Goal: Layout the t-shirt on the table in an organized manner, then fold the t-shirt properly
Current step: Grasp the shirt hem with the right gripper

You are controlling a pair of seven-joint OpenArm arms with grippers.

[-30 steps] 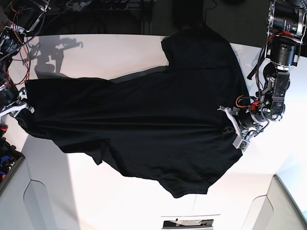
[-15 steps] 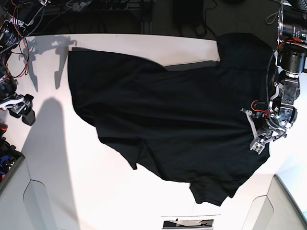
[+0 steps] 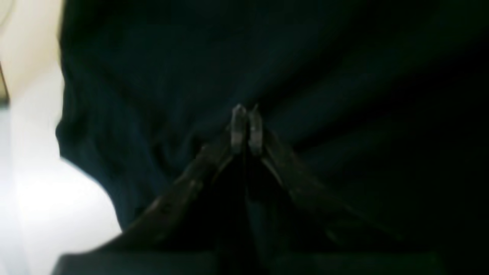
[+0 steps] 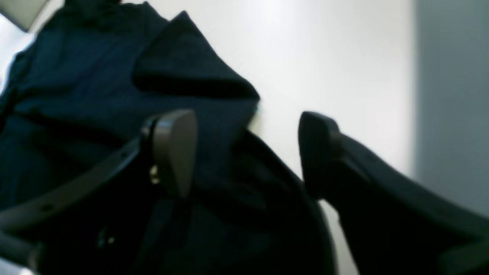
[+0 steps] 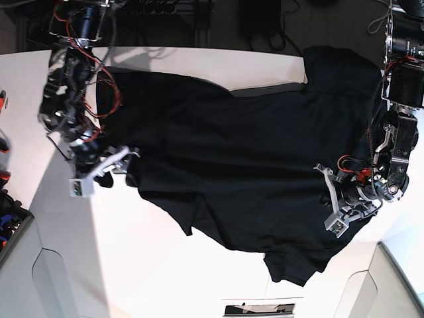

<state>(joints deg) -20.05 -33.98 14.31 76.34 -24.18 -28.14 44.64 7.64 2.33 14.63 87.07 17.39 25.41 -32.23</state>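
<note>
Grey side bin (image 5: 13, 228) at left edge, holding blue and red items, too small to identify. Tangle of dark cables (image 5: 165, 8) along top, behind far edge. Small white-framed dark object (image 5: 258, 309) at bottom centre, unclear.

arms: black cylindrical joints, red and black cables | left end effector (image 5: 333, 201): pale grey fingers, dark in wrist view | right end effector (image 5: 99, 171): pale grey fingers, rounded dark pads (image 4: 174, 149)
</note>
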